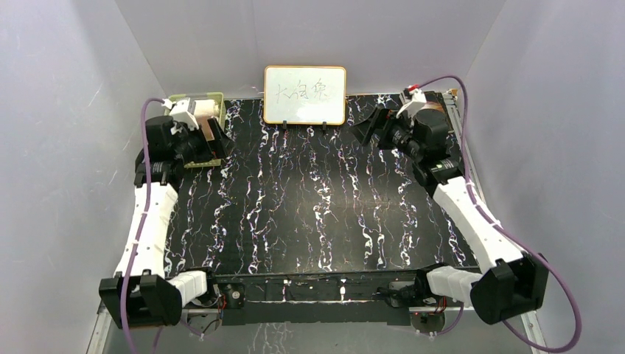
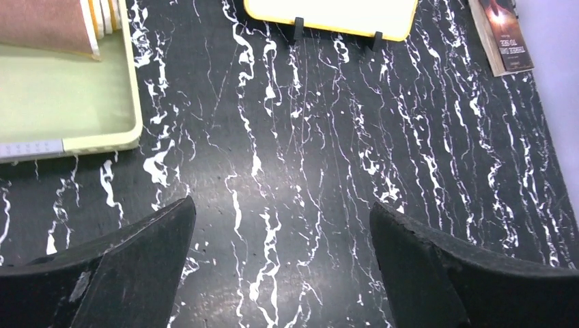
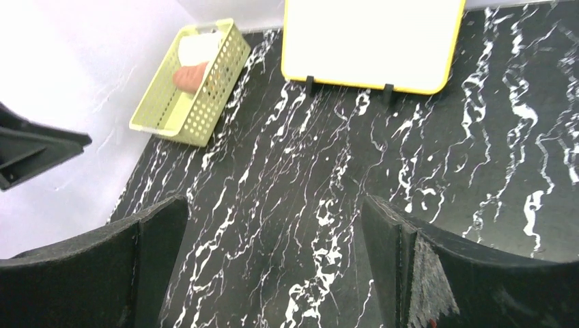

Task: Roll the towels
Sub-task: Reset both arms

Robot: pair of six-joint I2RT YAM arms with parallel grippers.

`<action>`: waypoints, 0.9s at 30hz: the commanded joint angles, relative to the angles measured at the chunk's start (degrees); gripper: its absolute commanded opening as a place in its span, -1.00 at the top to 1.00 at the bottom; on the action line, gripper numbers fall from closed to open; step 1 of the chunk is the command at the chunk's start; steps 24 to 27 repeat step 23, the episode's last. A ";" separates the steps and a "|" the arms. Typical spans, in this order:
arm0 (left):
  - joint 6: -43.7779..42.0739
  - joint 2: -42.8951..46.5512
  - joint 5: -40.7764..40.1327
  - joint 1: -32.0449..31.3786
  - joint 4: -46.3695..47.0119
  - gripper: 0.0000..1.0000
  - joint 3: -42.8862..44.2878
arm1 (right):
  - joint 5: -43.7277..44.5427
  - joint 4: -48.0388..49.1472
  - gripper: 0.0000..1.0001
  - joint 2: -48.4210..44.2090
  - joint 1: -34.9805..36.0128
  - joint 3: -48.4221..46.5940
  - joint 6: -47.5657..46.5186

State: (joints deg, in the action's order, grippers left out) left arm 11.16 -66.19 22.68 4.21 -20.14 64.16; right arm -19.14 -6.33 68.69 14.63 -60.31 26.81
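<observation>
Both towels lie in the pale green basket (image 3: 205, 113) at the table's back left corner. The orange-brown towel (image 3: 190, 75) is a roll, also in the left wrist view (image 2: 41, 24). The cream towel (image 3: 198, 48) sits behind it, its layered edge (image 2: 102, 17) showing. My left gripper (image 2: 283, 225) hangs just right of the basket (image 2: 75, 102), open, with only bare tabletop between its fingers. My right gripper (image 3: 273, 219) is at the back right, open and empty. From above, the left arm covers most of the basket (image 1: 215, 96).
A yellow-framed whiteboard (image 1: 304, 94) stands on two black feet at the back centre. A dark-covered booklet (image 2: 503, 37) lies at the back right edge. The table (image 1: 309, 214) is black marble with white veins, walled by pale panels on three sides.
</observation>
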 commanded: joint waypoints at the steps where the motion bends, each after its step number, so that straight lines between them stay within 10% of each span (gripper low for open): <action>1: 4.17 7.76 -1.71 -0.85 2.74 -0.97 -1.94 | 6.21 0.80 -0.96 -2.85 0.02 1.87 -1.58; 27: 4.32 11.47 -2.97 -0.97 8.28 -0.97 -2.62 | 4.90 2.81 -0.96 -4.86 0.02 4.72 0.01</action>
